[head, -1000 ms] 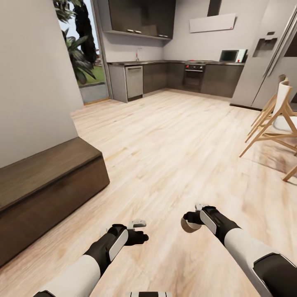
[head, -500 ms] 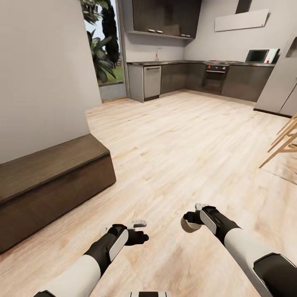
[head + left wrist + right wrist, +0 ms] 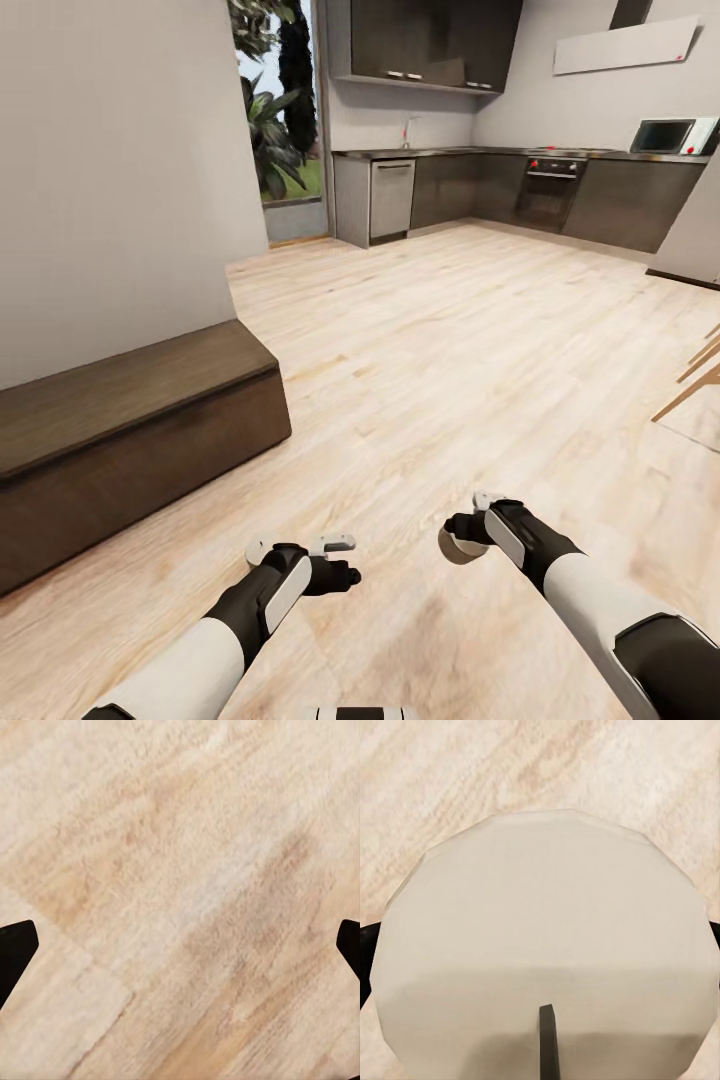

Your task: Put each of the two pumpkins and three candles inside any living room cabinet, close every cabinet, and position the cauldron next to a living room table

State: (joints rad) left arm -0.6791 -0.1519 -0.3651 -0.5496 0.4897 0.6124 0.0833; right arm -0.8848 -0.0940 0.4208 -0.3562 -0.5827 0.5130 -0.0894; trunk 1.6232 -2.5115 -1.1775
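— What are we carrying? The right gripper (image 3: 462, 540) is clenched on a candle (image 3: 547, 945), a squat cylinder with a thin dark wick at the middle of its flat top. In the right wrist view it looks pale grey, and it spreads nearly from one fingertip to the other.

— How will it handle, do we think?

— We judge it light and stiff, wax-like, so it should not deform, but its round side may be slick. The hold across the body at mid-height, fingers on opposite sides, looks right to us; gripping near the top edge would risk it tipping out. It stays upright as long as we keep the wrist level.

— And the other gripper?

— The left gripper (image 3: 300, 548) is released and holds nothing. In the left wrist view its two dark fingertips (image 3: 15, 952) stand wide apart at the edges, with bare floor (image 3: 180, 870) between them.

— Where does the candle go?

— Into the cabinet (image 3: 130, 440), the long low dark-brown unit against the grey wall (image 3: 110, 170) on our left. We see its top and long front face; we cannot tell from here how its drawer fronts stand. It is near, but off to the side of both arms.

— Anything else around?

— Pale wood floor runs ahead to a kitchen (image 3: 520, 190) well apart from us.
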